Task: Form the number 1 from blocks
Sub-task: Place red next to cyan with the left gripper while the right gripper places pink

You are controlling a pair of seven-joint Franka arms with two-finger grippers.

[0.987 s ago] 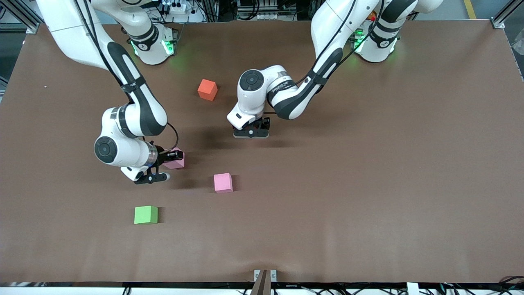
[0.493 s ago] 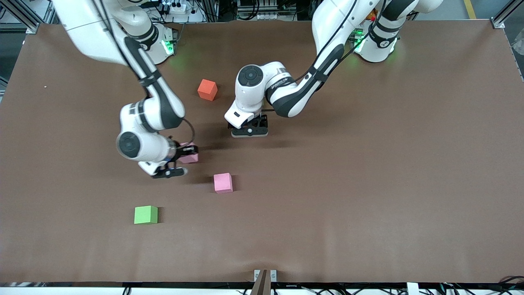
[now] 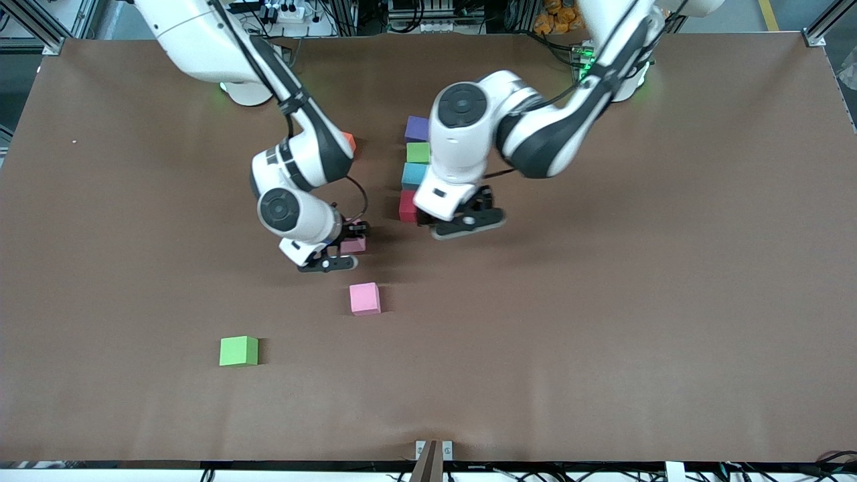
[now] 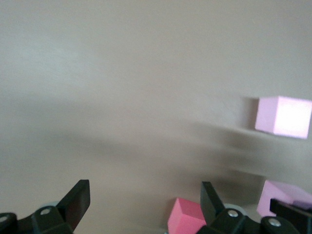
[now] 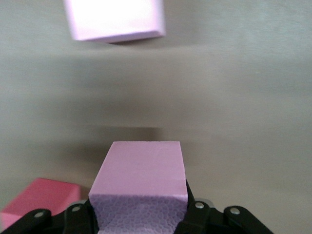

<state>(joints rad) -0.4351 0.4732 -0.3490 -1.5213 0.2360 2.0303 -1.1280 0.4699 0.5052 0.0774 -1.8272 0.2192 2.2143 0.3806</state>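
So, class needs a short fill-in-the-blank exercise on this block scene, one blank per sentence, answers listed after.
1. The right gripper is shut on a ____ block.
2. In the column of four blocks, the one farthest from the front camera is ____.
3. The left gripper is open and holds ____.
4. The block nearest the front camera is ____.

Answers: pink; purple; nothing; green
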